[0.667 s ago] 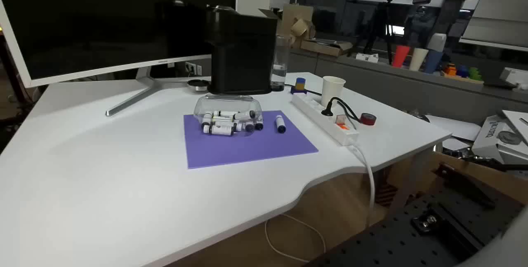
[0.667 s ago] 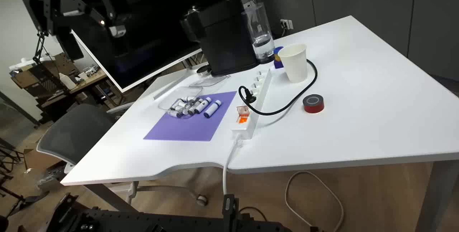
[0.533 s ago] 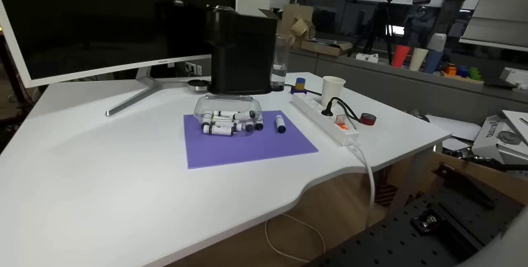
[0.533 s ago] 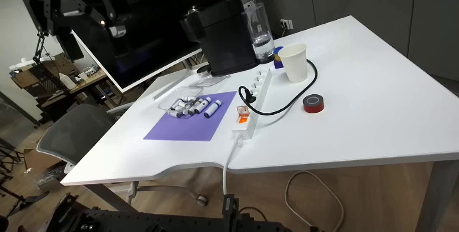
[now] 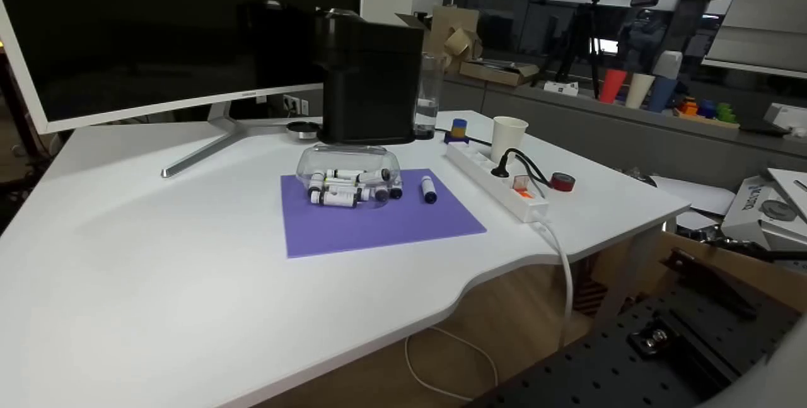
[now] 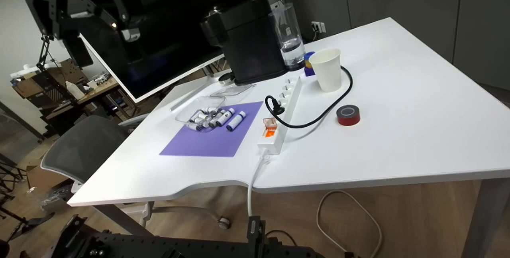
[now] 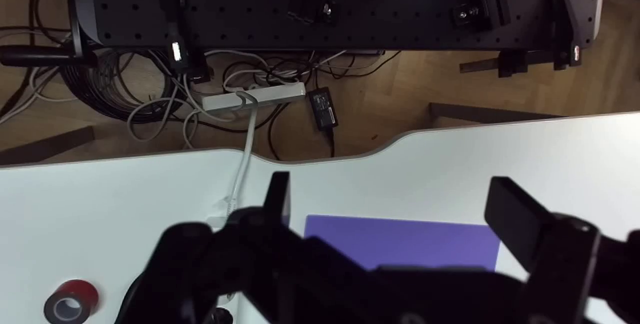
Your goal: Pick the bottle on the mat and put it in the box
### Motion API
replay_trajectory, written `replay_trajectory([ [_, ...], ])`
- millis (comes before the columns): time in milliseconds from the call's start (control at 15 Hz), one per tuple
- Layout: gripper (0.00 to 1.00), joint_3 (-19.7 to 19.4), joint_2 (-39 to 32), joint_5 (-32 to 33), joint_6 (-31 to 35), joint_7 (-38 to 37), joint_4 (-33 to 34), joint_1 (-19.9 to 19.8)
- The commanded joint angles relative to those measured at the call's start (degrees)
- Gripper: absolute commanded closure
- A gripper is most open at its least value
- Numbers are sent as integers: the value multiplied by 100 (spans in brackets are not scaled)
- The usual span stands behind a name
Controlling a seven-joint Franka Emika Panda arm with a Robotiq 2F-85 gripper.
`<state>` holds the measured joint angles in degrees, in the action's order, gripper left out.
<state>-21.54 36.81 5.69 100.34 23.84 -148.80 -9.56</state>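
A small slim bottle point(image 5: 429, 190) with a white label and a dark end lies alone on the purple mat point(image 5: 378, 231). Both also show in an exterior view, the bottle point(image 6: 236, 121) and the mat point(image 6: 199, 146). A clear plastic box point(image 5: 343, 156) holding several similar bottles stands beside the lone bottle, on the mat's back part; it also shows in an exterior view point(image 6: 195, 106). My gripper point(image 6: 105, 52) is high above the table, open and empty. In the wrist view the gripper point(image 7: 390, 186) is open above the mat point(image 7: 400, 239), and its body hides the bottles.
A tall black appliance point(image 5: 372, 80) and a monitor point(image 5: 157, 29) stand behind the mat. A white power strip point(image 5: 492, 181) with a black cable, a paper cup point(image 5: 507, 135) and a red tape roll point(image 5: 562, 181) lie to one side. A clear lid point(image 6: 233, 89) lies behind the box.
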Motion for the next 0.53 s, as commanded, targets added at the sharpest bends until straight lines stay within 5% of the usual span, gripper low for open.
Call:
replay_trajectory([
  [0,0,66,-20,-38,-11,38,12,-73],
  [133,0,66,-20,-38,-11,38,11,-73],
  [467,0,133,-937,-23,1730,-366,130,-82],
])
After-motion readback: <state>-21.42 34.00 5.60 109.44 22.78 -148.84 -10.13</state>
